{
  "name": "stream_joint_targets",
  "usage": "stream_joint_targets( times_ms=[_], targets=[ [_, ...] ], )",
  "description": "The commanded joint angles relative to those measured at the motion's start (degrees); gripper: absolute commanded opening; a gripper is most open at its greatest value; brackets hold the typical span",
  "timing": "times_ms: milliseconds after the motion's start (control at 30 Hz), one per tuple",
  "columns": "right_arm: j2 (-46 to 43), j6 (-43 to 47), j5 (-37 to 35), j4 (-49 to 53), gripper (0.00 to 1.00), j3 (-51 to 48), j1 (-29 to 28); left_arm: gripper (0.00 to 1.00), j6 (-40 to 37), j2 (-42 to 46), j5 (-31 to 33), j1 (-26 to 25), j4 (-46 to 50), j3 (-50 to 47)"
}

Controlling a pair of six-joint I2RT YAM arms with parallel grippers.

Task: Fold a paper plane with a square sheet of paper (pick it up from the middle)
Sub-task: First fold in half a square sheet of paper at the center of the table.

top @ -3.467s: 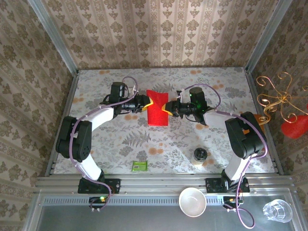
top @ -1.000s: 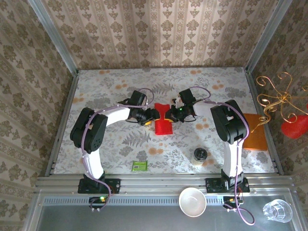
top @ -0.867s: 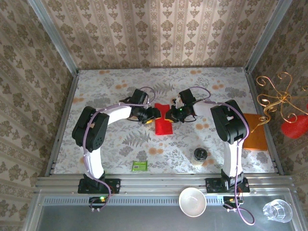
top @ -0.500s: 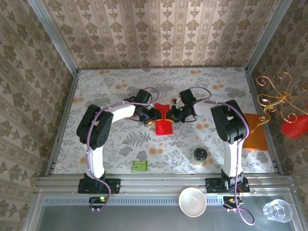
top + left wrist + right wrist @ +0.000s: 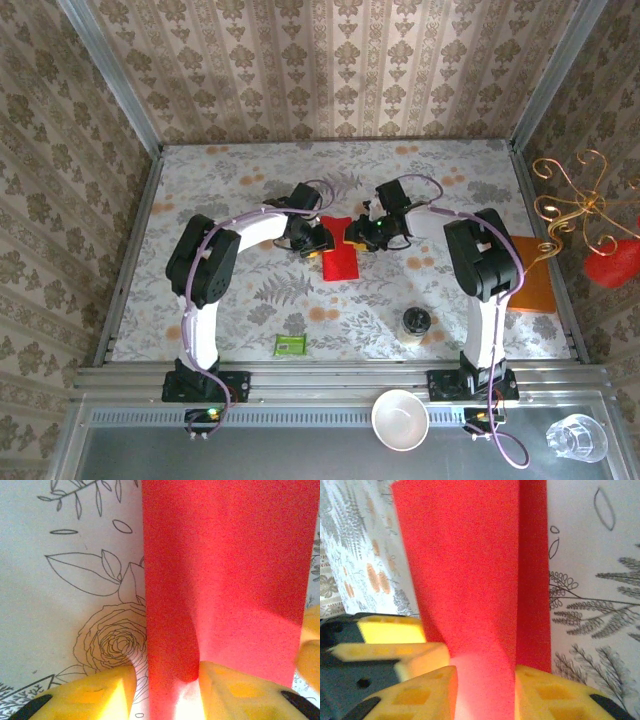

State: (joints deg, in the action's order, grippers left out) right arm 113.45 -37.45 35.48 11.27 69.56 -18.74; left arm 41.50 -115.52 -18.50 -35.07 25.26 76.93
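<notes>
Red sheet of paper [image 5: 341, 260] folded narrow, mid-table. Left gripper [image 5: 167, 672] at its 9 o'clock: narrow, straddling a raised fold, slight gap. Right gripper [image 5: 485, 672] at 2 o'clock: narrow around the paper, can't tell if pinching.

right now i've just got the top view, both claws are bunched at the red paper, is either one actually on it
Observer: In the left wrist view, the square sheet of paper runs between the left claw fingers, jaws apart.
Operator: and the right one
Observer: Same there. The paper passes between the right claw pads, jaws apart too.
Operator: is the sheet flat
Observer: No. The right wrist view shows a lengthwise fold line, with a narrow strip lying beside it.
</notes>
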Motion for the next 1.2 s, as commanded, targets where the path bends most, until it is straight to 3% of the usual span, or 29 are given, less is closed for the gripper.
stream_joint_targets(
  times_ms=[0, 333, 1167],
  targets=[
    [-6.00, 0.28, -5.16, 3.79, 0.36, -1.85, 2.21, 0.41, -1.07, -5.05, 4.32, -0.96, 4.61, -0.91],
    [-12.09, 0.34, -8.50, 2.72, 0.35, -7.68, 4.75, 0.39, 0.05, -9.48, 5.39, -1.49, 6.03, -0.20],
    [-7.54, 3.09, -3.33, 0.95, 0.35, -5.87, 4.56, 0.41, -3.29, -16.69, 3.93, -2.64, 8.32, 2.40]
  ],
)
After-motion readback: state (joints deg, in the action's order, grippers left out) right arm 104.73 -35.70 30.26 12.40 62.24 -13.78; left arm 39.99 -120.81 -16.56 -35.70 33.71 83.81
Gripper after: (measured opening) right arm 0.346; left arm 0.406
